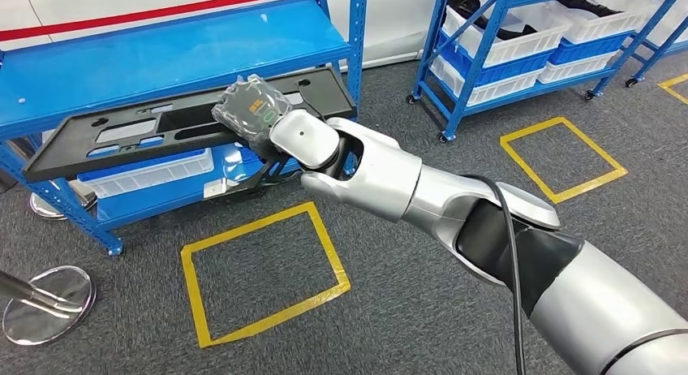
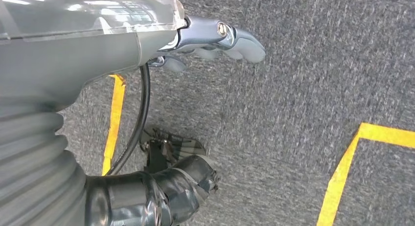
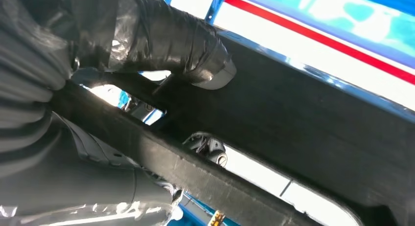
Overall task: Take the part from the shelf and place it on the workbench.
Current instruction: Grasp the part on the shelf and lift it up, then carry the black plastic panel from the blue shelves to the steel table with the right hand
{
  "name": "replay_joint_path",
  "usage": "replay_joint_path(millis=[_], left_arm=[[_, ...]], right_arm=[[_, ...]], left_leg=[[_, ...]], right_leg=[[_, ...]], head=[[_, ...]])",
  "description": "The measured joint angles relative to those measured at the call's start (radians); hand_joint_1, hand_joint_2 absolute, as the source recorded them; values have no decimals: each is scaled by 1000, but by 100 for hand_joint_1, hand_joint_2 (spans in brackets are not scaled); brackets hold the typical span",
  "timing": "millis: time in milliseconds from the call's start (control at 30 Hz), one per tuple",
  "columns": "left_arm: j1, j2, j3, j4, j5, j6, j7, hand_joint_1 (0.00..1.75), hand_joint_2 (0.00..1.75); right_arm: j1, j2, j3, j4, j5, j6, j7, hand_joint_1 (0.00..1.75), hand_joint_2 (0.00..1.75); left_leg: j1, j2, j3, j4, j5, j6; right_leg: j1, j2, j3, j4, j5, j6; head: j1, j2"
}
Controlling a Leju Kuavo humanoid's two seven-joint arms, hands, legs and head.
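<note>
One flat black plastic part (image 1: 187,127), cutouts, gripped by right hand (image 1: 255,111).

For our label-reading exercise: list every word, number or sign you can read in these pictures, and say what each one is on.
None can be read.
Right robot hand: orange and green marks on its back, too small and blurred to read.
Black part, blue shelf, white bins: no legible text.

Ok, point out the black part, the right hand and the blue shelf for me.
black part (image 1: 122,135), head view, on its flat top.
right hand (image 1: 255,114), head view, on its back.
blue shelf (image 1: 162,58), head view, on its bare deck.
</note>
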Motion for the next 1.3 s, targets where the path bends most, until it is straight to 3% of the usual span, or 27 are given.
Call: replay_joint_path(millis=[100, 267, 700, 900, 1000, 1067, 1167, 1200, 1233, 1300], left_arm=[[1, 0, 3, 0, -1, 0, 0, 0, 175], [1, 0, 14, 0, -4, 0, 0, 0, 175], [0, 0, 17, 0, -15, 0, -6, 0, 175], [0, 0, 22, 0, -18, 0, -7, 0, 175], [0, 0, 23, 0, -21, 0, -7, 0, 175], [-1, 0, 23, 0, -23, 0, -7, 0, 175], [-1, 0, 24, 0, -28, -1, -7, 0, 175], [-2, 0, 24, 0, -29, -1, -7, 0, 175], [-2, 0, 25, 0, -30, -2, -7, 0, 175], [-2, -1, 28, 0, -31, -3, -7, 0, 175]], right_arm=[[0, -1, 0, 0, -2, 0, 0, 175, 175], [1, -1, 0, 0, -30, 2, -8, 175, 175], [9, -6, -13, -26, -50, -1, 27, 175, 175], [17, -6, -22, -27, -51, -1, 31, 175, 175], [18, -7, -25, -31, -50, -1, 33, 175, 175], [17, -9, -28, -33, -48, -1, 35, 175, 175], [22, -12, -32, -34, -45, -2, 39, 175, 175], [26, -13, -32, -34, -45, -2, 40, 175, 175], [29, -15, -32, -34, -45, -2, 41, 175, 175], [32, -17, -33, -34, -45, -2, 42, 175, 175]], left_leg=[[-2, 0, -5, -6, 5, 6], [-5, 0, -12, -4, 11, 15], [-8, 2, -17, 1, 12, 17], [-9, 2, -25, 5, 17, 23], [-7, 6, -25, -3, 26, 32], [-2, 17, -20, -19, 38, 42], [-1, 35, -23, -24, 44, 48], [-1, 41, -24, -22, 43, 48], [-1, 47, -26, -19, 42, 47], [1, 60, -29, -9, 37, 40]], right_leg=[[1, 1, -4, -6, 9, -14], [-1, 1, -5, -15, 20, 3], [-5, 2, -10, -16, 25, 17], [-8, 2, -16, -16, 31, 26], [-10, 6, -19, -17, 34, 36], [-9, 9, -36, 21, 3, 40], [-8, 9, -111, 197, -94, 42], [-10, 8, -127, 242, -109, 43], [-12, 7, -128, 251, -105, 44], [-17, -7, -74, 162, -54, 44]], head=[[0, 0], [0, 0], [0, 0], [0, 0], [0, 0], [0, 0], [0, 0], [0, 0], [0, 0], [0, 0]])
